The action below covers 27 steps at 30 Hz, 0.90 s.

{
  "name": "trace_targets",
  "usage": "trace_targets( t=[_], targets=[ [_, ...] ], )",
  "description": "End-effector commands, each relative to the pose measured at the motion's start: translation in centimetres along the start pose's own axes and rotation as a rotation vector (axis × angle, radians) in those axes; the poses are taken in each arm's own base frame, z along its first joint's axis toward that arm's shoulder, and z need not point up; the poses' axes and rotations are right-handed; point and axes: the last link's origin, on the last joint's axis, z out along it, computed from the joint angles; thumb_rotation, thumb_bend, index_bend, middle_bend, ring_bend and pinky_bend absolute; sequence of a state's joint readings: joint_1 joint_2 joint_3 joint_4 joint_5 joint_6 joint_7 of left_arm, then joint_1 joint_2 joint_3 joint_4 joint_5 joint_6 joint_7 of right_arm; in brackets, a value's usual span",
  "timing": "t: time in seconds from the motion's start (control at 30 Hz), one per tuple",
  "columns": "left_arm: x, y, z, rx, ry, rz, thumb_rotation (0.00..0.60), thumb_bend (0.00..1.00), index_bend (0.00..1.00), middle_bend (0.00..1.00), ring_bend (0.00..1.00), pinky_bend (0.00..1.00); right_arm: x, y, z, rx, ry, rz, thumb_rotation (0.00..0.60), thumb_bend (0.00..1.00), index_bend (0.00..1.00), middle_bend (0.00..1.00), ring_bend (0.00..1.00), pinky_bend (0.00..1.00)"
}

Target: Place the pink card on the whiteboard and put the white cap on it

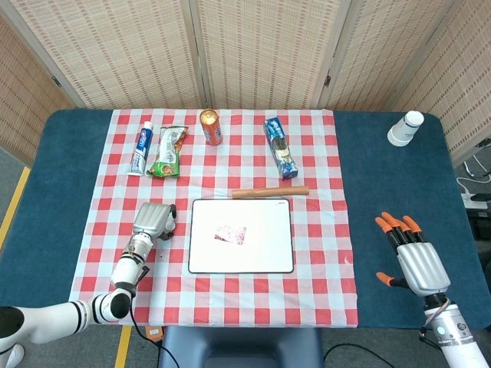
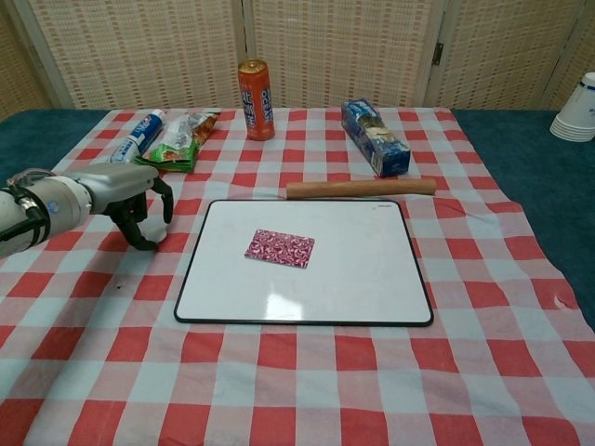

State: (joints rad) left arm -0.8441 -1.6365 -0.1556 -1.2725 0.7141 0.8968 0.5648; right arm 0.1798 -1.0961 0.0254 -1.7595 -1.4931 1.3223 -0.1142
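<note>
We see the pink patterned card (image 2: 280, 248) lying on the white rectangular whiteboard (image 2: 325, 288); the stack of white cups (image 1: 405, 128) stands at the surface's far right corner. Our left hand (image 2: 130, 193) is curled around a small white object; our right hand (image 1: 410, 253) is spread, empty.

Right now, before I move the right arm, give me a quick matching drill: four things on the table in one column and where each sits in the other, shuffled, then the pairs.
Things:
1. pink card
2. stack of white cups
3. wooden stick
4. left robot hand

Places:
A. far right corner, on the blue table cover
B. lying along the whiteboard's far edge
C. on the whiteboard
D. over the checked cloth, left of the whiteboard

Pairs: 1-C, 2-A, 3-B, 4-D
</note>
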Motion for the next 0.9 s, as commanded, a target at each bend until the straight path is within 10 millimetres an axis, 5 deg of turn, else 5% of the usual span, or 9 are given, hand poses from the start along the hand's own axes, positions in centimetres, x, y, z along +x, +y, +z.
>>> trace_targets(
  t=[0.03,0.9],
  targets=[
    [-0.2,-0.13,0.04,0.004,-0.006,-0.001,0.6,0.25,0.44,0.96,1.0,0.99,-0.03,-0.03,0.02,0.0,-0.001,0.0,0.6,0.04,0.0,0.0,0.0,0.0],
    [-0.27,-0.51,0.37,0.013,-0.015,0.003,0.6,0.26,0.5,0.97,1.0,0.99,0.02,0.01,0.01,-0.005,0.003,0.0,0.6,0.04,0.0,0.0,0.0,0.0]
  ],
)
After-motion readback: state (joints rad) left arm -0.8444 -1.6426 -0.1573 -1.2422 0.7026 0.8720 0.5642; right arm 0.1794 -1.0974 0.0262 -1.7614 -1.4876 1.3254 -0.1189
